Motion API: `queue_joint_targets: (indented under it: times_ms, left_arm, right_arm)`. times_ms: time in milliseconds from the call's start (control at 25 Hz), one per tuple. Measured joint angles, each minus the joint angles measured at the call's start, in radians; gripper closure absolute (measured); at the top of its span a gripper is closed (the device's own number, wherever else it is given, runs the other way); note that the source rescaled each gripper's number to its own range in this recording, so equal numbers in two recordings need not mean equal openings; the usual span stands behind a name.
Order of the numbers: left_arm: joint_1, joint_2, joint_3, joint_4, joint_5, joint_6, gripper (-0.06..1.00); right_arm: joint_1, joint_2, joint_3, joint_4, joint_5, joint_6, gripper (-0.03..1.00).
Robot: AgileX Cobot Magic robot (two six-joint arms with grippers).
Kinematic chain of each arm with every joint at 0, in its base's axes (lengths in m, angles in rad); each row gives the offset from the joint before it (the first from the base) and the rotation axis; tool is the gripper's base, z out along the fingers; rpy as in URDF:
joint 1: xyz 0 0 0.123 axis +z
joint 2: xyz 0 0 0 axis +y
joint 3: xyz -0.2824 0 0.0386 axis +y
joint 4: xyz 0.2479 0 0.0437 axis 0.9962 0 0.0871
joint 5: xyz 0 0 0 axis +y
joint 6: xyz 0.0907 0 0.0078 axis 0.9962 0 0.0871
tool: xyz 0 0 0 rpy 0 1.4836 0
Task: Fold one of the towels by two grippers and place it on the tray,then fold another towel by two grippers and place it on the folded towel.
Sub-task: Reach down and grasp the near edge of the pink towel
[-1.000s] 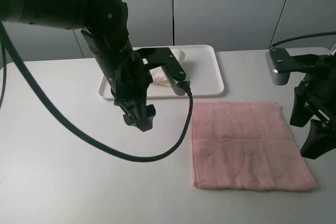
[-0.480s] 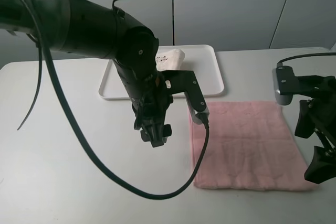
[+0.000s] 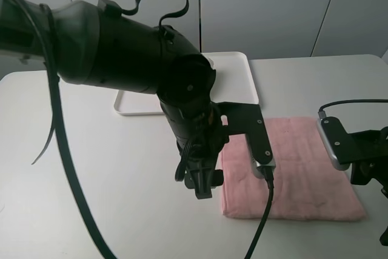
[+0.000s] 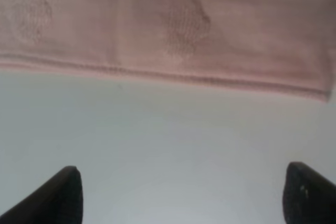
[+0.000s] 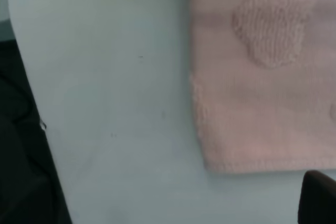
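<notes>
Looming over the middle of the table (image 3: 91, 168), the bulky left arm (image 3: 121, 53) hid much of the white tray (image 3: 245, 80) at the back edge, and its black cable (image 3: 265, 210) crossed the pale pink towel (image 3: 303, 168), which lay flat near the front right corner. The left gripper (image 4: 186, 198) hung with its jaws wide apart and empty over bare table, just beside the towel's edge facing the table's left side. The right gripper (image 5: 317, 199) showed only one dark fingertip near a towel corner, so whether it was open or closed could not be told.
</notes>
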State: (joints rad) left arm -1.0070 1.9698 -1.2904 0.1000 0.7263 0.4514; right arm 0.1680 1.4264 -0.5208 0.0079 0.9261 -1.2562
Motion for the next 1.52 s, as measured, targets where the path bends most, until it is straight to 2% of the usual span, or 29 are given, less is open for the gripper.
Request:
queue_joint_targets:
  times_ms: [360, 560, 720, 1080, 1520]
  left_arm:
    - [-0.078, 0.040, 0.000, 0.000, -0.016, 0.002, -0.04]
    - [-0.094, 0.108, 0.000, -0.002, -0.019, -0.008, -0.04]
    - [-0.096, 0.113, 0.000, -0.002, -0.036, -0.022, -0.04]
    - [-0.139, 0.120, 0.000, -0.002, -0.062, -0.046, -0.04]
    - [-0.152, 0.161, 0.000, 0.017, -0.062, -0.082, -0.04]
  right_arm:
    - [0.000, 0.000, 0.003, -0.067, -0.040, 0.003, -0.03]
    - [0.000, 0.000, 0.005, -0.059, -0.072, 0.003, -0.03]
    - [0.000, 0.000, 0.005, -0.024, -0.115, -0.003, -0.03]
    - [0.000, 0.000, 0.007, -0.020, -0.159, -0.038, -0.03]
    - [0.000, -0.001, 0.117, -0.022, -0.256, -0.040, -0.03]
